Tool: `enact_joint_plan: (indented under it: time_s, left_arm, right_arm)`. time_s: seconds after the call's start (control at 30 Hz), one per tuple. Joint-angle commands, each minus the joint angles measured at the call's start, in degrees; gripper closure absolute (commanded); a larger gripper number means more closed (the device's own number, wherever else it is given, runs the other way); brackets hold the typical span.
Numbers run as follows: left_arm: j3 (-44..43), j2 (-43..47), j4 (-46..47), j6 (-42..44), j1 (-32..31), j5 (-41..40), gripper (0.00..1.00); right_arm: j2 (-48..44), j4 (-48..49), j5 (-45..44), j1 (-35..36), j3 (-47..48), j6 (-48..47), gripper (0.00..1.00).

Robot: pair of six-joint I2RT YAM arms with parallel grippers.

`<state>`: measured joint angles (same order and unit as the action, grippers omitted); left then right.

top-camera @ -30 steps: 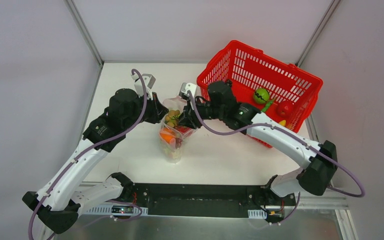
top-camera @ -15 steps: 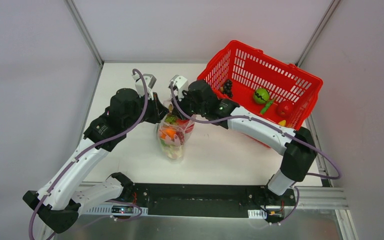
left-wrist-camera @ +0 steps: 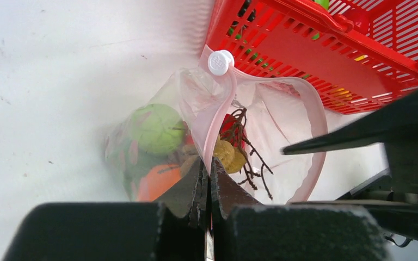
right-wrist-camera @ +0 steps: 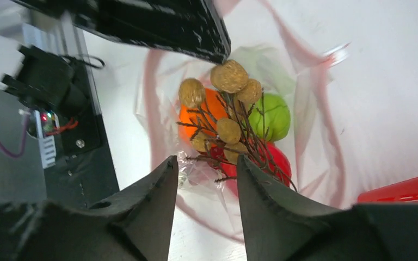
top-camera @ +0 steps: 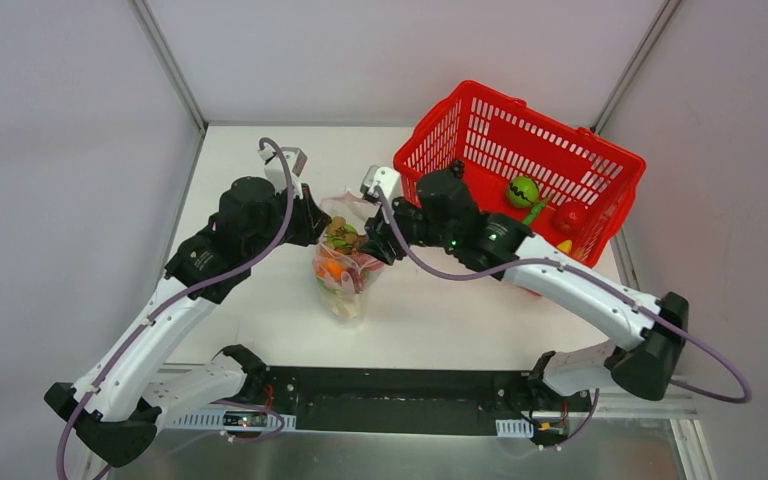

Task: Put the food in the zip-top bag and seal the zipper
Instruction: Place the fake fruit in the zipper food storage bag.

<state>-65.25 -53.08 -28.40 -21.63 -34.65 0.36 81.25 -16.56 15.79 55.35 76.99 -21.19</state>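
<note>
The clear zip-top bag point(top-camera: 346, 292) stands open at mid-table. It holds a green fruit point(left-wrist-camera: 155, 128), an orange fruit point(left-wrist-camera: 158, 184), a red fruit point(right-wrist-camera: 275, 163) and a twiggy bunch of tan balls point(right-wrist-camera: 229, 109). My left gripper point(top-camera: 316, 222) is shut on the pink zipper strip point(left-wrist-camera: 224, 106) at the bag's near rim, below the white slider point(left-wrist-camera: 220, 61). My right gripper point(right-wrist-camera: 206, 163) is open and empty just above the bag's mouth, on its right side in the top view point(top-camera: 375, 245).
The red mesh basket point(top-camera: 600, 160) stands at the back right, close behind the bag. It holds a green fruit point(top-camera: 523, 191), a red fruit point(top-camera: 570, 216) and a yellow piece point(top-camera: 564, 245). Walls close in the table on the left, back and right.
My right arm swung left over the bag's mouth, then drew back to the right. The left gripper has kept its hold on the rim. The bag has shifted slightly.
</note>
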Motion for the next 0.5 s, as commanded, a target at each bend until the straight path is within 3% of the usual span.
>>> enact_joint_plan:
  time_s: [0.0,0.23,0.47]
  left_arm:
    - [-3.6,0.85,-0.48,0.8,-0.01,-3.37,1.0]
    - [-3.6,0.84,0.22,0.87,0.02,-0.62,1.0]
    - [-3.68,0.67,0.87,0.04,0.01,1.04,1.0]
  right_arm:
    - [-6.26,10.63,-0.16,0.12,-1.81,3.52,0.53]
    - [-3.95,16.03,-5.27,0.06,-1.81,8.26,0.52]
    - [6.79,19.63,-7.08,0.08,1.14,14.83,0.7]
